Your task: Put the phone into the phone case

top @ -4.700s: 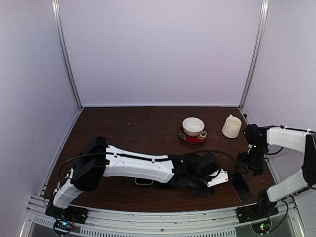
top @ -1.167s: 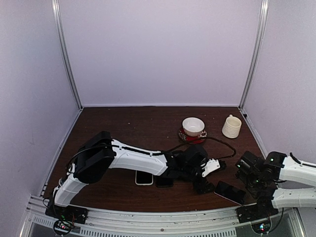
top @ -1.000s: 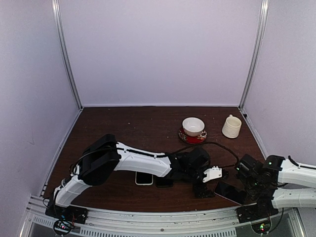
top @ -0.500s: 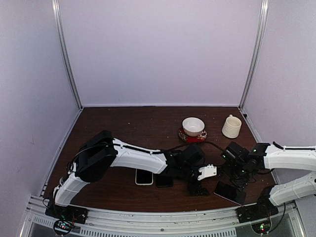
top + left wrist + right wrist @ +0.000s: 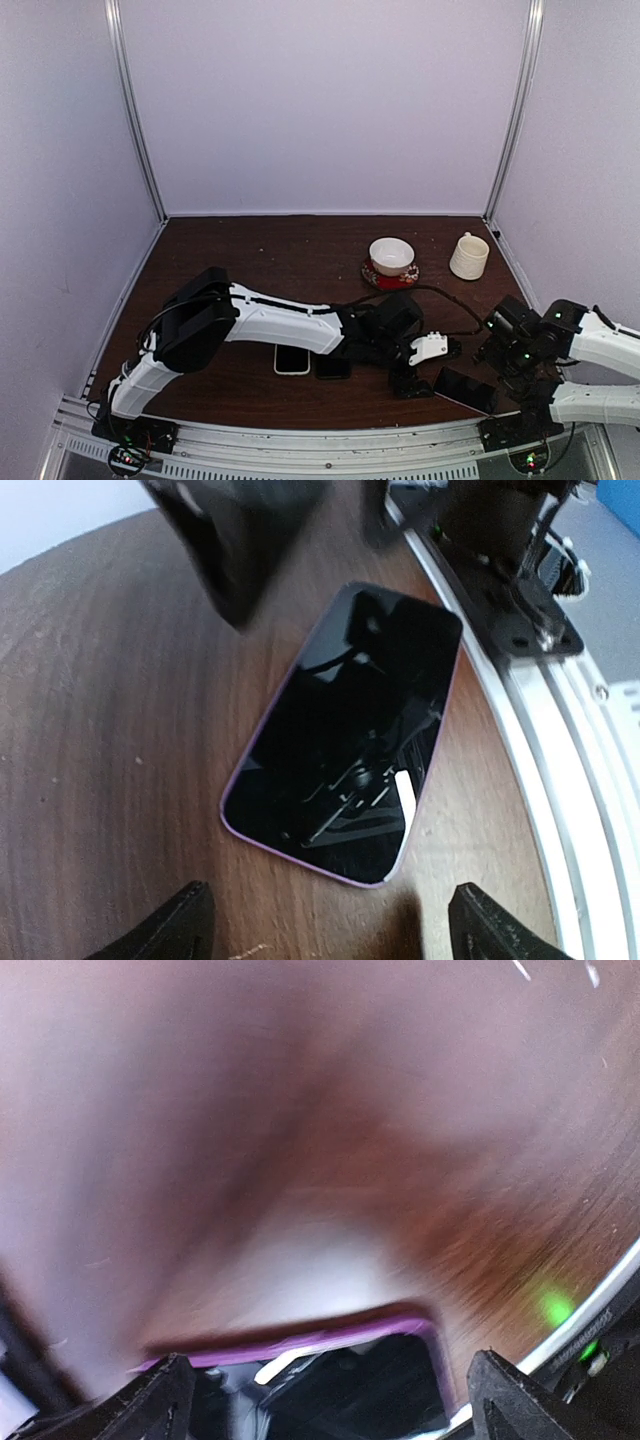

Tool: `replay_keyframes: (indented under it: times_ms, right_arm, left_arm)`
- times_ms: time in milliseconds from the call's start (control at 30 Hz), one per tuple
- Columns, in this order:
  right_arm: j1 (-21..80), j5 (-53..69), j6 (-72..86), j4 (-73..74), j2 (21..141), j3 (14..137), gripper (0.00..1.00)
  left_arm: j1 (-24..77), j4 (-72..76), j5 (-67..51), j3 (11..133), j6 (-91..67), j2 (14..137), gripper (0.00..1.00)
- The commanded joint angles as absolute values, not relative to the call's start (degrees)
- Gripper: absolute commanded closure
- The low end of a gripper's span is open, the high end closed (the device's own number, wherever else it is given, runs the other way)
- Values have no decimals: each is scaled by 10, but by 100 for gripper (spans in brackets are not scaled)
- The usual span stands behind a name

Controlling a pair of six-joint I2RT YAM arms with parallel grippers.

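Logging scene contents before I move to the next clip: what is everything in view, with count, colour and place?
purple-rimmed phone: one, black screen, flat on the table, front right
white-rimmed phone or case: one, front centre, by the left arm
phone: one, black, just right of it
bowl: one, white, on the saucer
saucer: one, red, back right
cup: one, cream, back right corner
table: one, dark brown wood
left gripper: one, black, open, just short of the purple-rimmed phone
right gripper: one, black, open, close to the same phone; view blurred
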State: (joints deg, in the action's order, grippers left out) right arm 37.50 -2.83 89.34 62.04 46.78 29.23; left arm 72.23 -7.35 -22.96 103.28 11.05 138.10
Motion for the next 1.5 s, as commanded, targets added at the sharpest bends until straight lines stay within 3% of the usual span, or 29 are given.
replay_keyframes:
  times_ms: [0, 267, 500, 733, 900, 1100, 1267, 1467]
  right_arm:
    - [370, -22, 941, 627, 460, 232, 1]
    - [368, 48, 932, 513, 551, 207, 3]
    - [378, 73, 899, 451, 638, 304, 12]
    - [387, 80, 891, 434, 674, 366, 14]
    - [382, 50, 783, 509, 693, 432, 13]
    - [334, 31, 611, 657, 710, 512, 1]
    - [242, 49, 504, 671, 680, 541, 1]
    - [185, 4, 348, 763, 739, 656, 1]
  left_arm:
    - [722, -21, -196, 1027, 67, 1386, 15]
    - [723, -4, -215, 1034, 44, 1394, 16]
    - [722, 12, -204, 985, 57, 1365, 18]
    - [720, -15, -222, 925, 74, 1332, 19]
    - [719, -12, -158, 898, 83, 1319, 16]
    - [716, -50, -53, 966, 139, 1367, 16]
    - [707, -77, 61, 1060, 171, 1415, 16]
    - [663, -133, 169, 1195, 131, 1467, 16]
